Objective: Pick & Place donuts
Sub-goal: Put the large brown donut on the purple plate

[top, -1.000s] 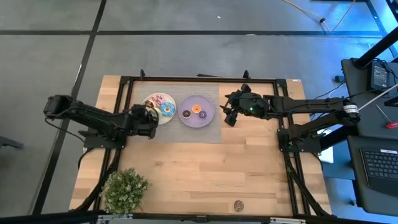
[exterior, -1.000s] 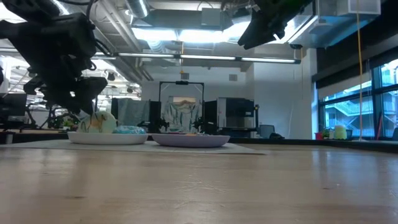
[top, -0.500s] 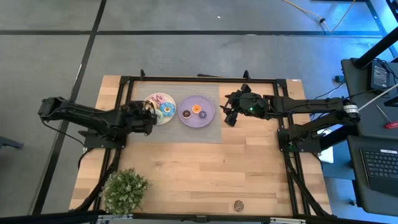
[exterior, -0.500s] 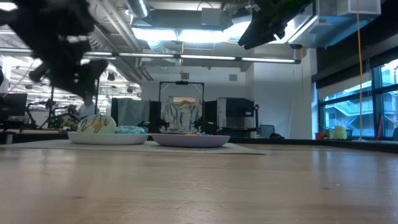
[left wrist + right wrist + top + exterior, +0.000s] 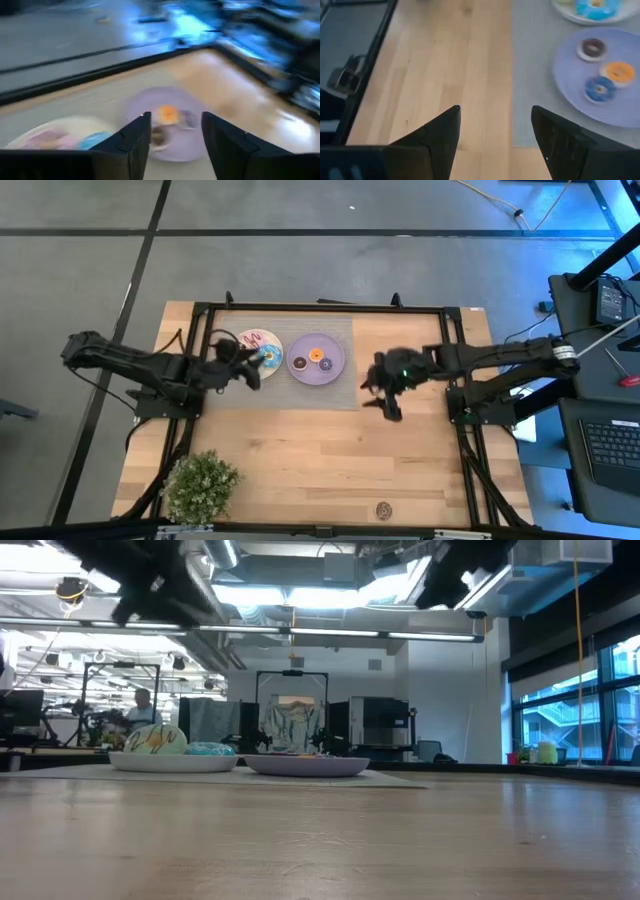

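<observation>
Hovering over the plates, nothing gripped

Watching my left end effector [image 5: 245, 370], fingers apart and empty, over the white plate [image 5: 250, 340] near the worktop's far edge. Donuts [image 5: 268, 357] sit there and on the lilac plate [image 5: 335, 365]. Right end effector [image 5: 388, 405] open, empty; I could clip a rim descending.

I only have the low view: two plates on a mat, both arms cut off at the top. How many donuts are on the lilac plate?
Observer: Three minis lie on the lilac plate: a dark-brown mini, an orange mini and a bluish mini.
Operator: Is the left pincer carrying anything?
Observer: No. The left wrist view shows the left pincer open, with nothing between its fingers.
Operator: And the right one?
Observer: From above, the right pincer hangs over bare wood to the right of the grey mat. It is open and empty.
</observation>
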